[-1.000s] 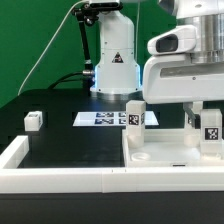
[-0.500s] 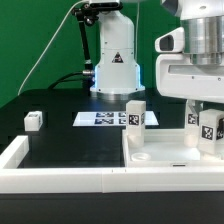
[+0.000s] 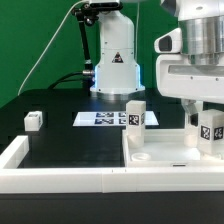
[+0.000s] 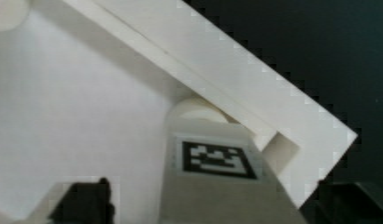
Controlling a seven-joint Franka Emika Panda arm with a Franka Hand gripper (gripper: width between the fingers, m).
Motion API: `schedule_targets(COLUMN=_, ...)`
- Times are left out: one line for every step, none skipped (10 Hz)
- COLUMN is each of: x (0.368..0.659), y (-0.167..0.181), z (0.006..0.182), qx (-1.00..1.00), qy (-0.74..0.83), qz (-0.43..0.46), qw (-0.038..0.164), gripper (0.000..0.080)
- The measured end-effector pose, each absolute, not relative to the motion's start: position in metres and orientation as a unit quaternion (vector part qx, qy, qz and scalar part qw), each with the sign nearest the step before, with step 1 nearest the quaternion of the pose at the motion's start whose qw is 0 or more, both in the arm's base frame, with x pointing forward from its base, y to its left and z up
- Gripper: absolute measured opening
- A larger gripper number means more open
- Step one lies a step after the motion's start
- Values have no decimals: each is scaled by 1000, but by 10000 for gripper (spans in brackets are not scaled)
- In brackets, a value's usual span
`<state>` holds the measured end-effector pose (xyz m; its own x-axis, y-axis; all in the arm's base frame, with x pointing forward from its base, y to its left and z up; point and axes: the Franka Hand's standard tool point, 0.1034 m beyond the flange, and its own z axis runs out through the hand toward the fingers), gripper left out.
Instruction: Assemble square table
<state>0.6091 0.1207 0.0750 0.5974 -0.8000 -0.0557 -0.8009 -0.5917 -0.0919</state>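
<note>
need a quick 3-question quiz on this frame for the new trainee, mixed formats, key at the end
1. True or false: the gripper is clamped on the upright leg that stands on the square top.
2. Where is the loose leg?
A. between the gripper's fingers
B. on the black table, toward the exterior view's left
C. on the square top
3. Fill in: the flat tagged sheet behind the square top is the ___.

Key
1. False. In the wrist view the fingers stand clear of the upright leg on both sides.
2. B
3. marker board
</note>
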Motion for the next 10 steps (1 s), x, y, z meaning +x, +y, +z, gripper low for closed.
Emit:
schedule_targets(x=609, y=122, z=75, qx=-903, qy=427, qz=3, qw=54, gripper=619)
schedule_targets(x=608, y=123, z=75, qx=-932, qy=359, qz=-1, qw=53, gripper=640)
schedule_targets(x=608, y=123, z=75, qx=-947, qy=317, qz=-3, qw=52, gripper=640)
schedule_targets(x=609, y=122, z=75, qx=-970, qy=237, qz=-8, qw=50, gripper=648)
schedule_targets(x=609, y=121, z=75, qx=-983, qy=176, qz=-11, qw=49, gripper=648)
schedule_targets(x=609, y=121, z=76, qx=-988, qy=149, qz=-13, qw=48, gripper=649)
schedule_targets(x=610, y=121, z=77, qx=-994, qy=94, qz=-17, qw=46, gripper=649)
schedule_targets(x=610, y=120, z=77, qx=-997, qy=54, qz=-19, qw=43, gripper=649)
schedule_targets(x=610, y=119, z=77, qx=-998, qy=35, qz=-20, qw=43, gripper=649)
schedule_targets(x=610, y=118, z=77, qx=-999, qy=-10, qz=-22, qw=39, gripper=649)
